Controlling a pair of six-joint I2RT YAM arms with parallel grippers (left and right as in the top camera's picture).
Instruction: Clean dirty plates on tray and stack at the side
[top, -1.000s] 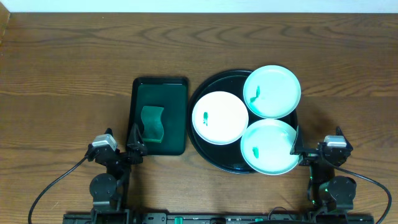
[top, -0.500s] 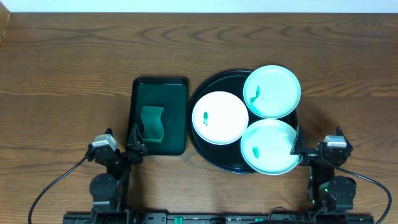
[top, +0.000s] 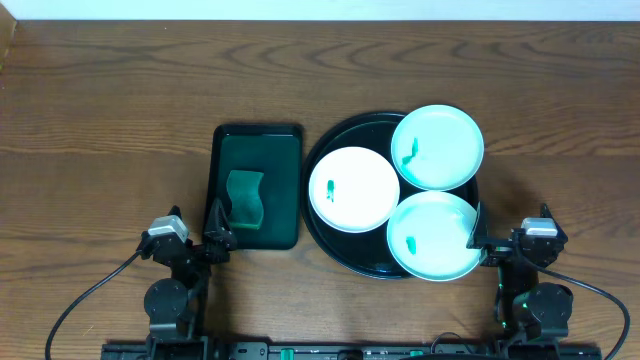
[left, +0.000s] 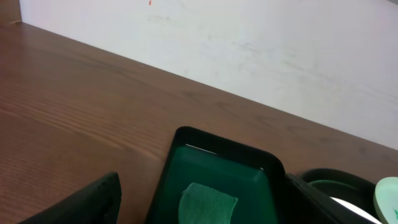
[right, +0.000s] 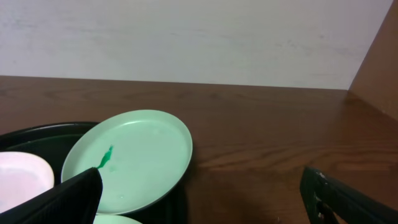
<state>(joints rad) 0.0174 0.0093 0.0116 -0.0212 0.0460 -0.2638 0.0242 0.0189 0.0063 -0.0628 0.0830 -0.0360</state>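
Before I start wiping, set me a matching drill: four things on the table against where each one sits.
Things:
1. white plate
2. far mint plate
3. near mint plate
4. green sponge

Places:
A. in the green rectangular tray
B. on the black tray, far right part
C. on the black tray, left part
D. on the black tray, near right part

Pairs: 1-C, 2-B, 3-D, 4-A
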